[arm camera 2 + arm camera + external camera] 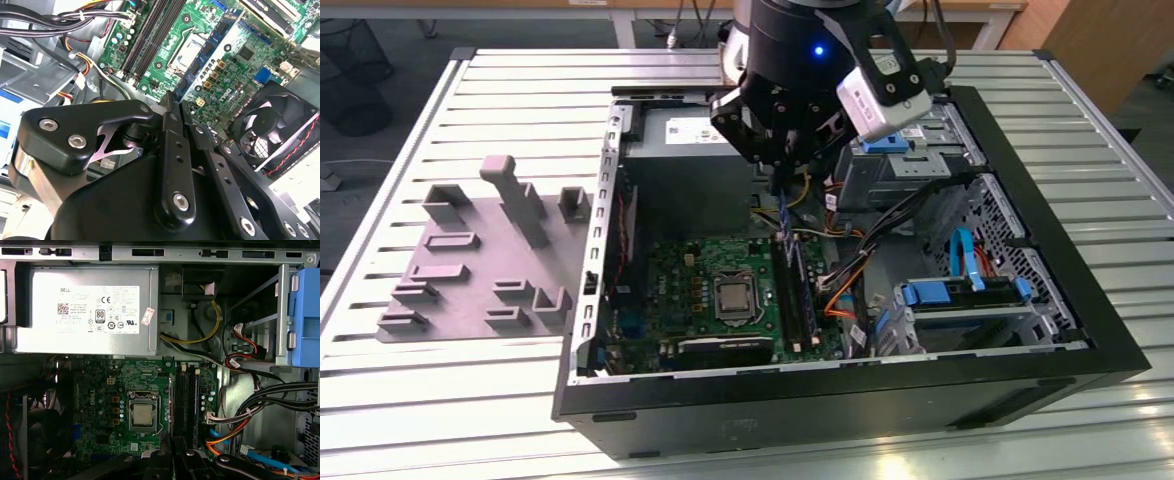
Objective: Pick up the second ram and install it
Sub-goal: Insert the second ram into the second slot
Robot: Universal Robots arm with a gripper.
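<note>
Slatted metal surface (494, 400) is carrying everything; open PC case (1067, 340) is lying on its side toward the exterior view's right, grey fixture plate (467, 290) with upright blocks is sitting just beside the case on the exterior view's left, apart from its wall.

Arm is hanging over the case's far half, gripper (781, 175) sitting above the gap between power supply (687, 170) and drive cage (907, 160). Room is tight there: cage edge and cable bundle (907, 225) are crowding the one side, supply wall the other.

Motherboard (707, 300) is lying flat on the case floor, CPU socket (142, 412) in the middle, fan (272, 127) near the board's edge in the second wrist view.

Black memory slots (185, 400) are running along the board edge nearest the cables; orange and black leads are passing just beside the slot ends, so clearance on that side is slim. Space straight above the slots is open.

Second ram (783, 215) is hanging upright below the gripper, thin bluish strip, lower end above the far end of the slots, not seated. Fingers (175, 150) are pressed close together, pinching the second ram at its upper end; the stick itself is plainly visible beyond them in the second wrist view, edge-on in the first.
</note>
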